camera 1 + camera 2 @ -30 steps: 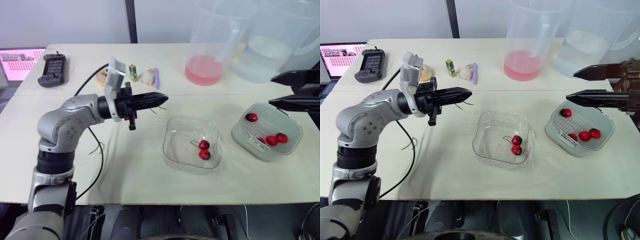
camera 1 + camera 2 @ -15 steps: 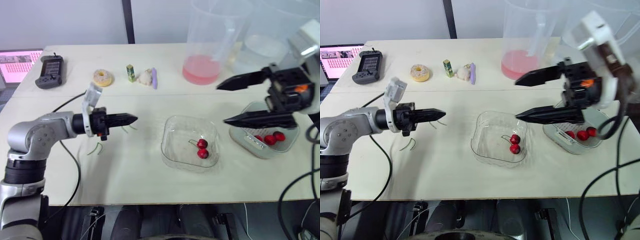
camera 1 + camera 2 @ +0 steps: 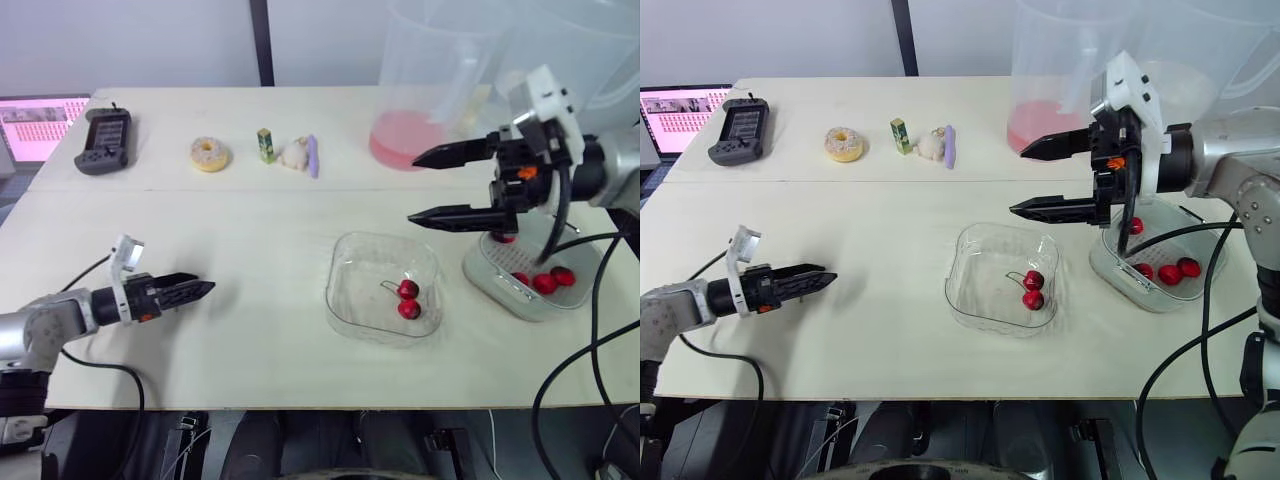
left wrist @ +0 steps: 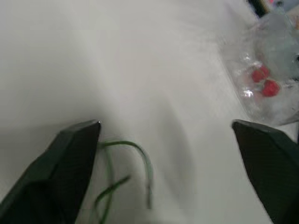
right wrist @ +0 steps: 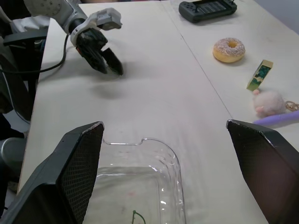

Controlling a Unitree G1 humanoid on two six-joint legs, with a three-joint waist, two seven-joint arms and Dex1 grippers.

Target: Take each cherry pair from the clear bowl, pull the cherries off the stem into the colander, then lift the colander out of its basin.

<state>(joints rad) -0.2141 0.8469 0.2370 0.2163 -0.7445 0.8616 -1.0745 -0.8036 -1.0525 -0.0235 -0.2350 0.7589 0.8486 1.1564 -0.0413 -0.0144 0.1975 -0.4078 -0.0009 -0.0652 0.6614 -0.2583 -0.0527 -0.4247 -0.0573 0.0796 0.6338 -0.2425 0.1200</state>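
Observation:
The clear bowl [image 3: 345,290] sits mid-table and holds one cherry pair [image 3: 407,299] on its stem. To its right the colander [image 3: 585,255], seated in its basin, holds several loose cherries [image 3: 545,280]. My right gripper [image 3: 413,188] hovers open and empty above the gap between bowl and colander, fingers pointing left. My left gripper [image 3: 195,291] lies low over the table near the front left edge. The left wrist view shows its fingers wide apart, open, with bare green stems [image 4: 126,177] on the table between them.
Two big clear pitchers stand at the back right, one with pink liquid [image 3: 415,90], one with water [image 3: 560,60]. A donut [image 3: 209,154], a small green box [image 3: 265,144], a plush with a purple pen [image 3: 297,154], a handheld console [image 3: 104,140] and a laptop [image 3: 40,125] line the back.
My left arm swung down and back to the front left of the table and its jaws opened, leaving stems on the table. The right gripper came in from the right toward the bowl.

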